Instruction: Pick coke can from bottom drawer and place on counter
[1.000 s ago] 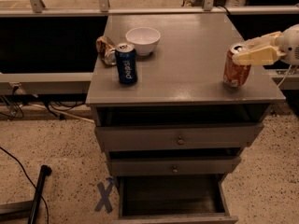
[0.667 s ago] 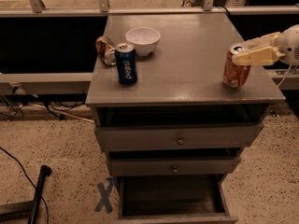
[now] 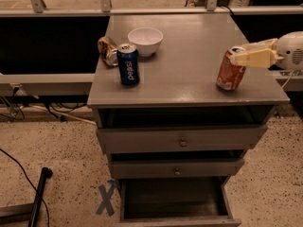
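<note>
1. At the desk's rear left lies a crushed can, partly hidden behind the upright Pepsi can. One white bowl sits just behind and to the right of that can.
2. Under the desk are three drawers. The top drawer and middle drawer each carry one knob. The bottom drawer is pulled out, with its front cut off by the lower edge and its inside too dark to read.
3. The coke can is on the desk near the right front corner, tilted with its top leaning right. Whether its base rests fully on the desk cannot be told.
4. The end effector is opening at the coke can's top, with two cream fingers. The arm is cut off at the right edge.
5. Since a second ago, the coke can and end effector have shifted slightly left, while the Pepsi can and bowl have stayed put.
6. In all there are three cans, one bowl, three drawers and two knobs.
</note>
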`<state>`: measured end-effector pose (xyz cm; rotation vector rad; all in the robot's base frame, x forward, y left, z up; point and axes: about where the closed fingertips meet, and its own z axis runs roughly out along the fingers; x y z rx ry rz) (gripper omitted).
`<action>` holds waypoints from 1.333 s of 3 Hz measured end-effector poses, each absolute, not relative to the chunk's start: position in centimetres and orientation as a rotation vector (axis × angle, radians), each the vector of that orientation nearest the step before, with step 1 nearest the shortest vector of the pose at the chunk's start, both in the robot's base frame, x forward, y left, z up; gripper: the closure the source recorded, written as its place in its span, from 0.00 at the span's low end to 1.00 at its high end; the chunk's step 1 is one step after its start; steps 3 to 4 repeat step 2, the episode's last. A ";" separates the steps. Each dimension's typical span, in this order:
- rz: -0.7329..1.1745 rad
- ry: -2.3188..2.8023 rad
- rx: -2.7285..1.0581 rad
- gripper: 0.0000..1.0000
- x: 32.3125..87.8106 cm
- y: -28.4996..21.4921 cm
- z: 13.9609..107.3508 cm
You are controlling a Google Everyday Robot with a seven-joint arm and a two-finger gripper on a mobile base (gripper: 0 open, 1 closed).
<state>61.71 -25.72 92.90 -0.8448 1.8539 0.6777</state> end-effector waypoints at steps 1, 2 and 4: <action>0.675 1.855 -0.851 0.00 61.8 -25.6 92.8; 0.675 1.855 -0.851 0.00 61.8 -25.6 92.8; 0.675 1.855 -0.851 0.00 61.8 -25.6 92.8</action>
